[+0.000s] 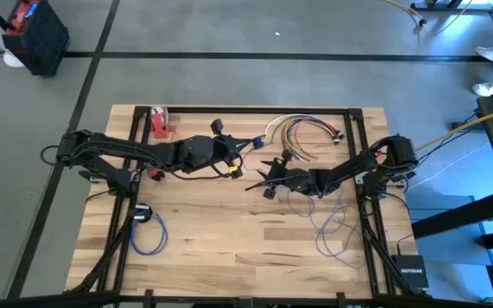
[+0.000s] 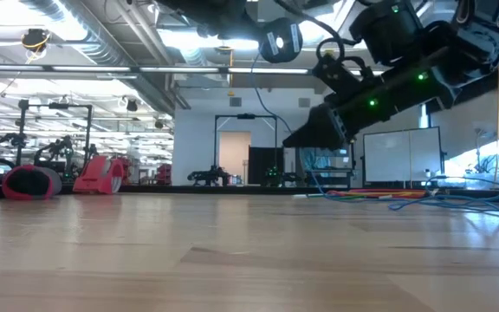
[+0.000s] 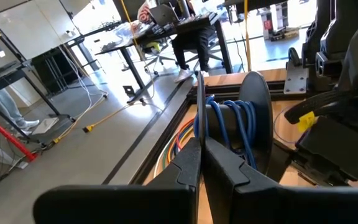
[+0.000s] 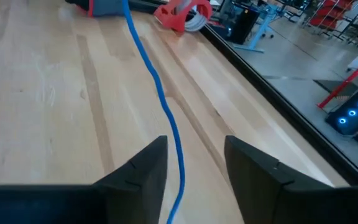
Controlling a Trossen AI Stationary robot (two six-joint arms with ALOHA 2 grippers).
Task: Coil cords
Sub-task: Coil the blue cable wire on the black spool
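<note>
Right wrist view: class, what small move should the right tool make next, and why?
Probably close the right tool on the blue cord, which runs loose between its open fingers. The left tool is shut on a black reel already wound with blue turns, so gripping the slack should let it guide more turns.

I see the counter [image 1: 229,248] carrying everything. At its far edge, right of centre, a fan of cords [image 1: 302,128] lies spread. A loose cord [image 1: 332,224] trails over the right half, toward the near edge. A small coil [image 1: 146,231] lies at near left, a disc [image 1: 142,211] beside it. A tape holder [image 1: 159,122] sits at the far left corner. The left hand [image 1: 240,164] and right hand [image 1: 259,181] meet mid-counter, just before the fan.
</note>
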